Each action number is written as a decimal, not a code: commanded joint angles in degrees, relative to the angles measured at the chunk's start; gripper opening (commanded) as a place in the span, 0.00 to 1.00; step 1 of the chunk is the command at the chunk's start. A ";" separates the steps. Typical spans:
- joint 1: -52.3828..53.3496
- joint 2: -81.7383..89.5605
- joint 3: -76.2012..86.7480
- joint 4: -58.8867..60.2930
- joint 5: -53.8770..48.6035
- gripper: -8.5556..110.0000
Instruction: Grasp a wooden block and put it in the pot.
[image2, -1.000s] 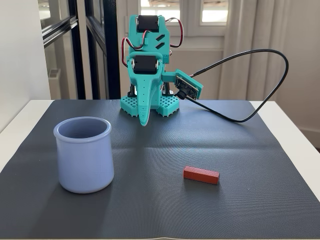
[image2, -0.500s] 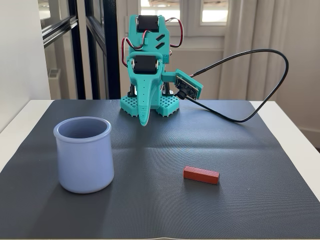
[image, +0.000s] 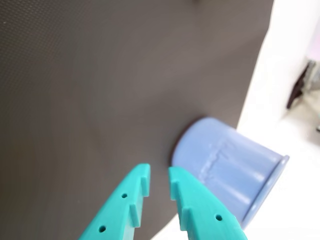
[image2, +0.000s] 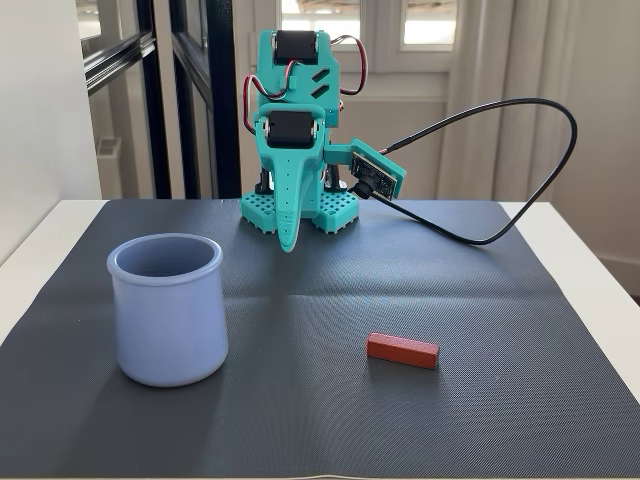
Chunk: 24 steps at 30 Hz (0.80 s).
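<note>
The red-brown wooden block (image2: 402, 350) lies flat on the dark mat, right of centre in the fixed view; it does not show in the wrist view. The lavender-blue pot (image2: 168, 310) stands upright at the front left and looks empty; the wrist view shows its side (image: 225, 170). My teal gripper (image2: 288, 240) hangs point-down close to the arm's base at the back of the mat, far from both. In the wrist view my gripper (image: 159, 175) holds nothing, and its jaws stand slightly apart with a narrow gap.
The dark textured mat (image2: 420, 290) covers most of the white table (image2: 590, 270). The arm's base (image2: 300, 205) stands at the back centre. A black cable (image2: 520, 110) loops from the wrist camera to the right. Windows and curtains stand behind.
</note>
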 joint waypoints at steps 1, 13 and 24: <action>-0.35 0.26 -0.35 0.09 -0.18 0.10; 0.09 0.26 -0.35 0.09 0.09 0.11; 0.18 0.00 -0.44 0.09 0.35 0.11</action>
